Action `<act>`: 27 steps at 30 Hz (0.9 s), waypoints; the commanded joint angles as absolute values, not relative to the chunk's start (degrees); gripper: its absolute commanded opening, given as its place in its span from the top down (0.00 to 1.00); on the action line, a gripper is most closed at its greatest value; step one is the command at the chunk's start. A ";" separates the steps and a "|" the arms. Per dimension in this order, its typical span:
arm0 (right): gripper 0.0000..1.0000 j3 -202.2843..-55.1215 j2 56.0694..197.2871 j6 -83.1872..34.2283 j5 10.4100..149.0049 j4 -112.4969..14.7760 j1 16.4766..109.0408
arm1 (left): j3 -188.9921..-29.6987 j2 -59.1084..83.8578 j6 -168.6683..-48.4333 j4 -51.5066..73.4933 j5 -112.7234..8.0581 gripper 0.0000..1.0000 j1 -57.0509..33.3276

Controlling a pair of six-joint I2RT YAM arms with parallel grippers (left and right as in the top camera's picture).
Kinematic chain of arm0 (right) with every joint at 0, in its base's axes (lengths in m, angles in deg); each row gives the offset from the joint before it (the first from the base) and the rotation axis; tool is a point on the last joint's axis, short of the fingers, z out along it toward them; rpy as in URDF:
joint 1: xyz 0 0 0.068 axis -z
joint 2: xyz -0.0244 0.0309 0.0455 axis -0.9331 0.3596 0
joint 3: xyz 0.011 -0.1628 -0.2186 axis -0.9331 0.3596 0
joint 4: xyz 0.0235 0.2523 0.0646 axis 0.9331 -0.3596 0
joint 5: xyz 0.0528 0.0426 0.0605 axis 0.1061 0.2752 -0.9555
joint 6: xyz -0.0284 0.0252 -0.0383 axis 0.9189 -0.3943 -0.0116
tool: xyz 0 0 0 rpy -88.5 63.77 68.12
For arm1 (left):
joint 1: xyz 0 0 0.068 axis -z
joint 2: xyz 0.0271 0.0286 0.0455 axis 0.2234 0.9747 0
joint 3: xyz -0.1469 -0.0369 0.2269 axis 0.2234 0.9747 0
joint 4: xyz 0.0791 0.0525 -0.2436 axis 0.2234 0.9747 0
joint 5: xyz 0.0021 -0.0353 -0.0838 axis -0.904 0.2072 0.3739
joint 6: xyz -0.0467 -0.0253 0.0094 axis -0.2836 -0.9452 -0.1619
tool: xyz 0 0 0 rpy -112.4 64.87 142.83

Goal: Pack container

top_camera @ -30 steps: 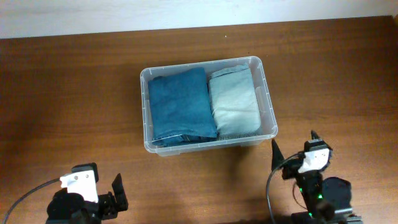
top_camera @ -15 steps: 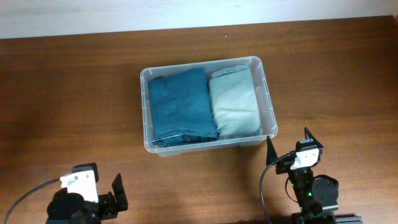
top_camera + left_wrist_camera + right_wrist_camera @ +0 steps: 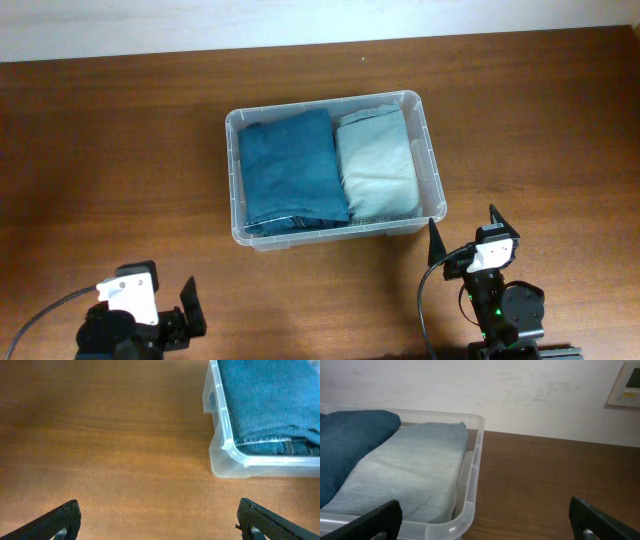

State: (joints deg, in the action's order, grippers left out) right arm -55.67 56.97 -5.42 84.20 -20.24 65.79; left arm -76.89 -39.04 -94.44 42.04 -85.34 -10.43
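Note:
The container point(image 3: 433, 172) is a clear plastic tub in the middle of the table. It holds folded dark blue jeans point(image 3: 290, 170) on the left and folded light blue jeans point(image 3: 375, 165) on the right. My left gripper point(image 3: 168, 300) is open and empty near the front left edge, well short of the tub; its view shows the tub's near left corner point(image 3: 225, 455). My right gripper point(image 3: 463, 238) is open and empty just in front of the tub's front right corner point(image 3: 470, 510).
The brown wooden table point(image 3: 120, 150) surrounds the tub. A pale wall point(image 3: 520, 390) runs behind the table, with a white panel point(image 3: 626, 382) at its right.
My right gripper moved left and a little toward the tub's front right corner a second ago, then held still. The left arm and the tub have not moved.

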 commanded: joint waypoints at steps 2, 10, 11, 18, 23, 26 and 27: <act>0.02 -55.14 56.42 -5.03 83.70 -20.11 65.94 | -61.94 -50.08 -94.97 27.94 -85.73 0.01 -10.47; 0.02 -55.14 56.42 -5.03 83.70 -20.13 65.94 | -33.55 -58.96 -91.99 -15.97 -84.22 0.01 -10.45; 0.02 -55.14 56.42 -5.03 83.70 -20.13 65.94 | -30.81 -58.96 -91.99 -19.64 -83.92 0.01 -10.45; 0.01 -55.14 56.42 -5.00 83.70 -20.11 65.94 | -30.20 -58.91 -91.95 -18.17 -80.75 0.01 -10.56; 0.02 -55.14 56.42 -5.03 83.70 -20.13 65.94 | -30.20 -58.91 -91.95 -18.17 -80.75 0.01 -10.56; 0.02 -55.14 56.42 -5.03 83.70 -20.11 65.94 | -30.20 -58.91 -91.95 -18.17 -80.75 0.01 -10.56; 0.02 -55.14 56.42 -5.03 83.70 -20.13 65.94 | -30.20 -58.91 -91.95 -18.17 -80.75 0.01 -10.56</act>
State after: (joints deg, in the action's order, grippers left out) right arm -55.65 56.81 -5.38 84.20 -20.24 65.79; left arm -30.53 -58.43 -92.87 -18.15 -81.62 -10.43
